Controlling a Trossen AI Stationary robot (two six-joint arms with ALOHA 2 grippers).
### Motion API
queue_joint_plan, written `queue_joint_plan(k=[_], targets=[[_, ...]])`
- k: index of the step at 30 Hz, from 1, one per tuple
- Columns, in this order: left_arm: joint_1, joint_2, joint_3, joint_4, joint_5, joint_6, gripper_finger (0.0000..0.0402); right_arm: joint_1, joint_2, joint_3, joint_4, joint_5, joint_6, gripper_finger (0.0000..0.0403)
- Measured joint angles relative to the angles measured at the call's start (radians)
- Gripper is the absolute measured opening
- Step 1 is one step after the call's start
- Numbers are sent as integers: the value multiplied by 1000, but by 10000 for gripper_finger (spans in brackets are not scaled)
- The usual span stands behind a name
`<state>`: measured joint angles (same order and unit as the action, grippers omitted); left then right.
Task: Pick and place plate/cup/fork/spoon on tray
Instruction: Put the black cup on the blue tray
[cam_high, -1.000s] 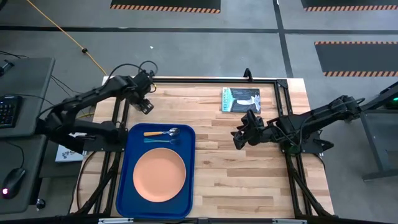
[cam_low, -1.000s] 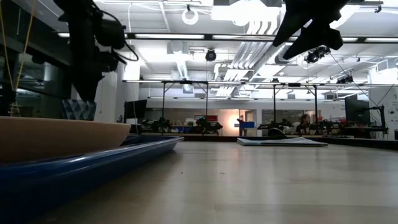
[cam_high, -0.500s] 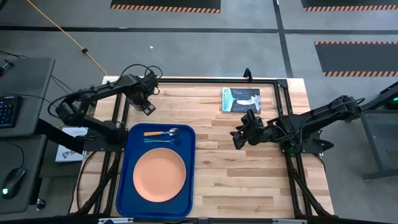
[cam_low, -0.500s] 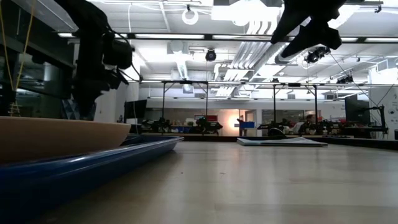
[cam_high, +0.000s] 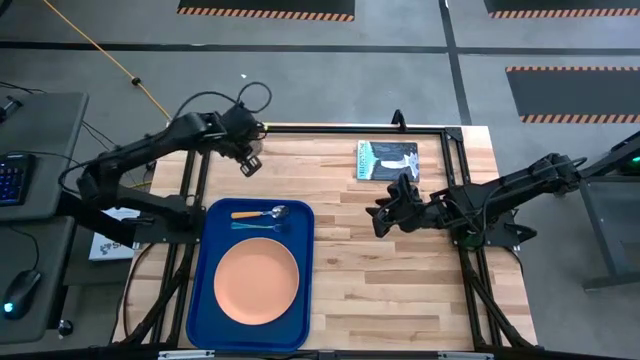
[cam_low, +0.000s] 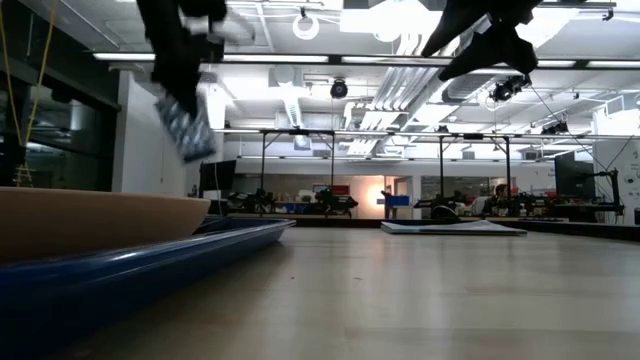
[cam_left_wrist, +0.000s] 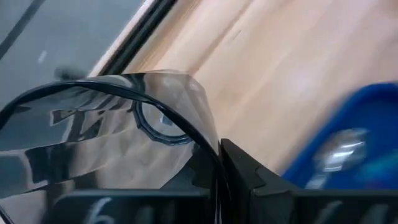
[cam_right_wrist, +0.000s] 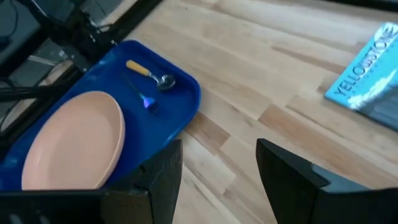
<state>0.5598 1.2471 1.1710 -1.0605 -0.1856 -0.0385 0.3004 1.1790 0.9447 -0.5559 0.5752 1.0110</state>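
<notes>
The dark see-through cup (cam_left_wrist: 124, 143) hangs tilted above the table's far left (cam_high: 251, 165), with my left gripper (cam_left_wrist: 217, 163) shut on it; in the low view the cup (cam_low: 187, 125) is well above the table. The blue tray (cam_high: 300, 300) lies near the front left. On it the salmon plate (cam_high: 257, 283) sits flat, and beyond the plate lie the yellow-handled spoon (cam_high: 260, 213) and the teal fork (cam_high: 255, 225). My right gripper (cam_high: 380, 218) hovers open over the table's middle right, holding nothing. My left gripper pinches the cup's wall at its rim (cam_left_wrist: 208, 146), which runs between the two shut fingers, so one finger looks to be inside the cup and one outside. The cup is lifted clear of the table and hangs tilted below the gripper.
A teal-covered book (cam_high: 386, 160) lies flat at the table's far edge, right of centre. Bare wood stretches between the tray and my right gripper. A black frame rail (cam_high: 330, 128) runs along the far edge.
My left gripper has risen and gone toward the table's right and far edge, taking the cup with it. The cup, low behind the plate in the low view before, now hangs tilted, clear of the table.
</notes>
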Motion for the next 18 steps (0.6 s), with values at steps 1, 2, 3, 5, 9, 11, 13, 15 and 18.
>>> queue_joint_plan(k=[1,2,3,5,9,11,13,15,18], targets=[[-39,-9,39,-15,10,-15,5,0,0,0,5,9,-3,196],[-86,-17,78,-29,23,-36,5,0,0,0,5,21,-3,196],[-138,-23,117,-36,32,-60,4,0,0,0,4,32,0,196],[-260,-23,192,-38,35,-115,4,-5,0,0,3,49,0,196],[-544,27,303,-34,5,-226,3,-27,0,0,1,53,-1,196],[-677,68,342,-22,-21,-273,3,-40,0,0,-1,63,-7,196],[-798,109,363,14,-16,-297,2,-53,0,0,-1,71,-3,196],[-900,150,376,82,20,-302,2,-68,0,0,-1,65,1,196],[-1029,209,379,225,101,-316,2,-85,0,0,-1,43,0,196]])
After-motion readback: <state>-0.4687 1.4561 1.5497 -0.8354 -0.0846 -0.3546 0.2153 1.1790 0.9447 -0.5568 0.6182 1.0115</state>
